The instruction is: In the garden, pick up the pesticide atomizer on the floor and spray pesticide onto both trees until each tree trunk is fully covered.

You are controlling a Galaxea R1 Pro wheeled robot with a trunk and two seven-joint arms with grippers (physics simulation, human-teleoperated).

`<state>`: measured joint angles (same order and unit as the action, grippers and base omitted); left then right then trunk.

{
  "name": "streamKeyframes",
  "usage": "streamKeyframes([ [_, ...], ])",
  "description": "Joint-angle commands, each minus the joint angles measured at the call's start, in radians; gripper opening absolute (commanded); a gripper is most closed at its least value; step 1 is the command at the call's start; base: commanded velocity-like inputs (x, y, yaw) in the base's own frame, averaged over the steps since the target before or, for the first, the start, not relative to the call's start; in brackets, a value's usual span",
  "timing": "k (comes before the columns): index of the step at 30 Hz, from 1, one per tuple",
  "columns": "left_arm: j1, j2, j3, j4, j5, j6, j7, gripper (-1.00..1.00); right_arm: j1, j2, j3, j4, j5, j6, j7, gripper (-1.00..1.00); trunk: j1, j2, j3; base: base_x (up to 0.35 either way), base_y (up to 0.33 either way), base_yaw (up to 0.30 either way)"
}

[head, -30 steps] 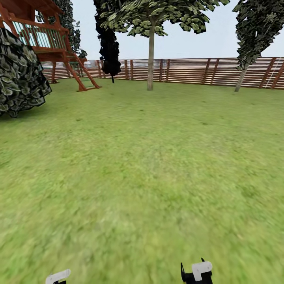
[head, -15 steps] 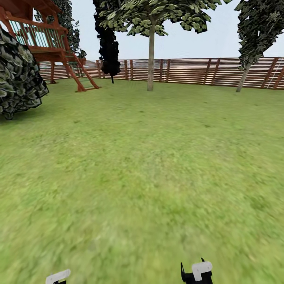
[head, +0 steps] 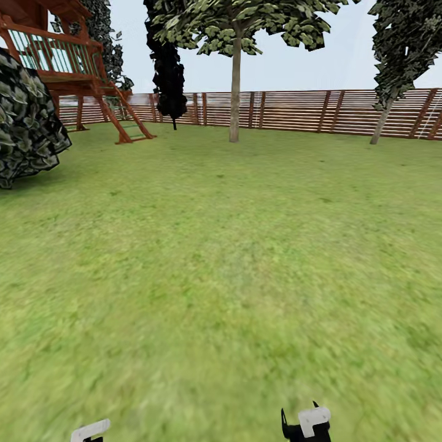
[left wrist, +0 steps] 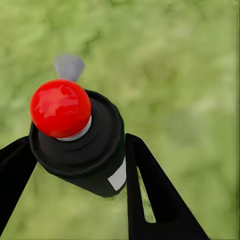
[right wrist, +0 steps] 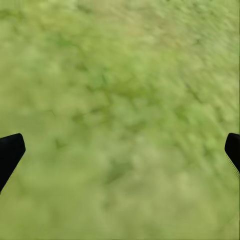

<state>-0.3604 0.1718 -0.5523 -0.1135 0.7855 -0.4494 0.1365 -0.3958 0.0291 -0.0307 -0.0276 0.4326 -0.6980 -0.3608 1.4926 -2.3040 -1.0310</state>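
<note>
**Atomizer in the left grip, first trunk dead ahead across the lawn**

Your left gripper [left wrist: 75, 165] is clamped on the pesticide atomizer [left wrist: 82, 145]: in the left wrist view the two black fingers [left wrist: 150, 190] press either side of its black body, red cap [left wrist: 60, 107] on top, a grey nozzle [left wrist: 69, 66] jutting beyond it. The can's long axis runs roughly toward that camera, so you see it end-on.

Your right gripper [right wrist: 120, 145] is spread wide with nothing in it; only the fingertips show at the frame's edges, over blurred grass.

In the head view both wrists sit at the bottom edge, left [head: 90, 430] and right [head: 305, 422]. The nearer-looking tree [head: 235, 80] stands upper centre, straight bare trunk upright before the fence [head: 288, 110]. A second tree [head: 393, 67] leans at the upper right, also by the fence. Both are well apart from you, with open lawn [head: 221, 258] between.

The trunk lies straight ahead, a touch right of the loaded left arm. My read: close in until it stands on the left arm's side, nozzle toward the bark.

Only the wrist view shows the grip and the nozzle; only the head view shows the trees. No white specks visible on either trunk from here. Play tower [head: 67, 61] and dark bush [head: 24, 135] upper left: ignore.
</note>
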Motion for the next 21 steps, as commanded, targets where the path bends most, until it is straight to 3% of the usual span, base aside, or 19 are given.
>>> streamKeyframes([
  [1,0.000,0.000,0.000,0.000,0.000,0.000,0.000,-1.00,0.000,0.000,0.000,0.000,0.000,0.000,0.000,1.00,0.000,0.000,0.000,0.340,0.000,0.000],
  [21,0.000,0.000,0.000,0.000,0.000,0.000,0.000,-1.00,0.000,0.000,0.000,0.000,0.000,0.000,0.000,1.00,0.000,0.000,0.000,0.340,0.000,0.000],
])
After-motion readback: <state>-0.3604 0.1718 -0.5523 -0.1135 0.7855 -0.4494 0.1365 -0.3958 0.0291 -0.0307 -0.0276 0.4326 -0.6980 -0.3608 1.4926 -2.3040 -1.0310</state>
